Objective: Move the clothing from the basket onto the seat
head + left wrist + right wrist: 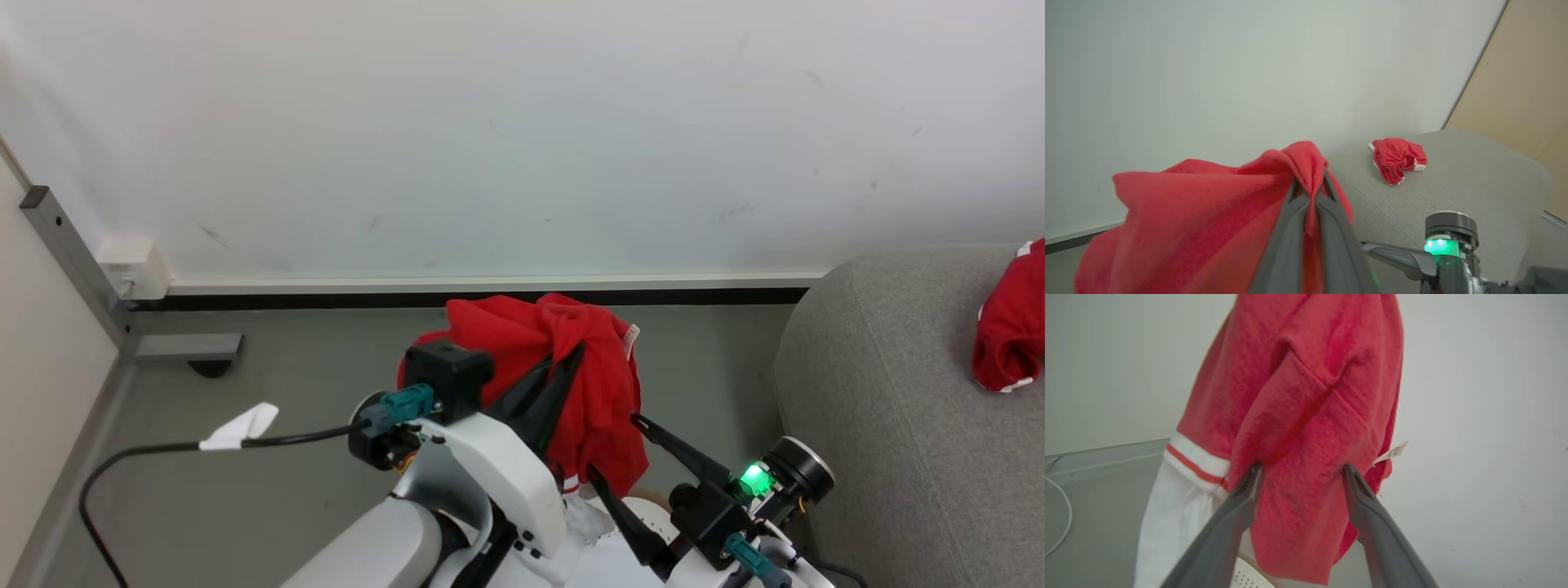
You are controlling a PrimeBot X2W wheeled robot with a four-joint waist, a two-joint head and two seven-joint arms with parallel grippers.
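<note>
A bright red soft garment (592, 367) with white stripe trim hangs bunched over the cream perforated plastic basket (1248, 576), pinched tight in the left gripper (1309, 190). The right gripper (1302, 468) stands wide, tips flanking the cloth. A second red garment (1398, 160) lies on the light grey fabric sofa (1474, 175).

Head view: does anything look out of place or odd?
A white scrap is wrapped round the black cable at lower left, like loose tape. A red garment lies crumpled on the sofa. Nothing looks spilled or damaged.
</note>
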